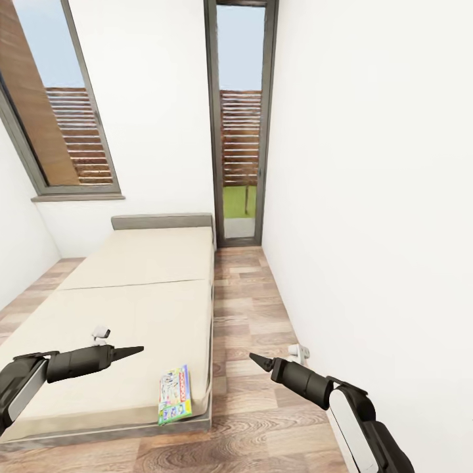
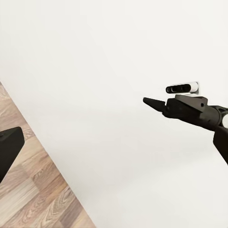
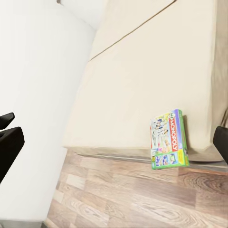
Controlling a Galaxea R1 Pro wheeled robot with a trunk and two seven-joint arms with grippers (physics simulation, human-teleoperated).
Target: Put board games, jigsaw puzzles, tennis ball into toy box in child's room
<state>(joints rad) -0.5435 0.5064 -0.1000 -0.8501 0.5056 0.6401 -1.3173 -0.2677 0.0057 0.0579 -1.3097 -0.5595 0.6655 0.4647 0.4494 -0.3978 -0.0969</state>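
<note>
A colourful Monopoly board game [image 1: 175, 394] lies flat at the near right corner of the beige bed [image 1: 131, 309]; the right wrist view has it at the mattress edge [image 3: 168, 140]. My left gripper [image 1: 136, 350] hovers over the front of the bed, left of the game, open and empty. My right gripper [image 1: 255, 359] hangs over the wooden floor to the right of the bed, also open and empty, with its dark fingers [image 3: 9, 145] spread to the edges of the right wrist view. The left wrist view looks across at the right gripper [image 2: 148, 100] against the white wall.
A strip of wooden floor [image 1: 243, 309] runs between the bed and the white right wall [image 1: 368, 197] up to a tall glass door [image 1: 240, 131]. A large window [image 1: 59, 118] sits in the far wall, up and to the left of the bed's grey headboard [image 1: 161, 221].
</note>
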